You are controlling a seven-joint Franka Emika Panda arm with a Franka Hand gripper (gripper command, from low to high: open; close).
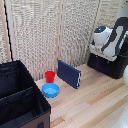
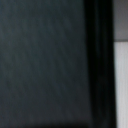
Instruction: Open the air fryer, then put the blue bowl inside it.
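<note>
Nearest, at about seven o'clock in the exterior view: black fabric bin (image 1: 20,97) with compartments; just past it on the wooden table (image 1: 95,100), near the centre, blue bowl (image 1: 50,90), with red cup (image 1: 50,76) touching or just behind and dark-blue slab (image 1: 69,73) leaning at its one o'clock. Farther, at two o'clock: air fryer (image 1: 107,64) under the white arm, gripper open; wrist view only blurred dark surface.
</note>
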